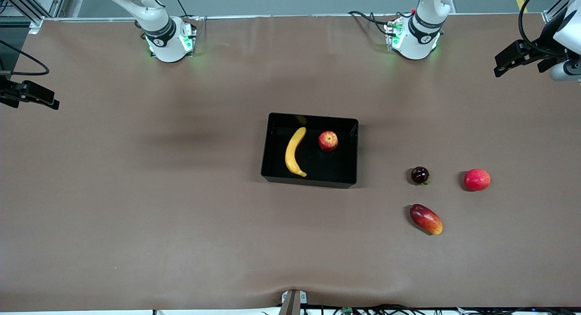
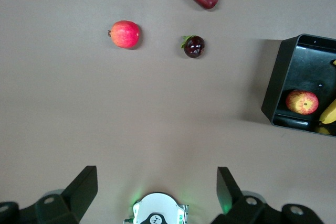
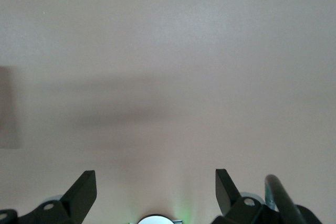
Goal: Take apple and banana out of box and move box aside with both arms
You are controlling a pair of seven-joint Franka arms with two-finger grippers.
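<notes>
1. The black box point(image 1: 310, 179) sits about mid-tabletop point(image 1: 181, 192), and both task fruits are inside it.
2. The banana point(image 1: 294, 152) lies on the box floor toward the right arm's end, curved, running from the wall nearest the robots down toward the front camera.
3. The apple point(image 1: 327, 140) is also in the box, beside the banana on the left arm's side, a bit apart from it, not touching. You can see it tucked near a corner in the left wrist view too point(image 2: 302, 102).
4. Three other fruits are out on the tabletop toward the left arm's end: a dark maroon fruit point(image 1: 420, 174), a plain red fruit point(image 1: 477, 179) beside it, and a mango point(image 1: 425, 219) nearer the front camera than those two. All well apart from the box.
5. The left claw point(image 1: 517, 59) is up over the left arm's end of the tabletop, fingers spread wide, holding nothing.
6. The right claw point(image 1: 29, 97) hangs over the right arm's end, fingers also spread, empty, with only bare tabletop under it.
</notes>
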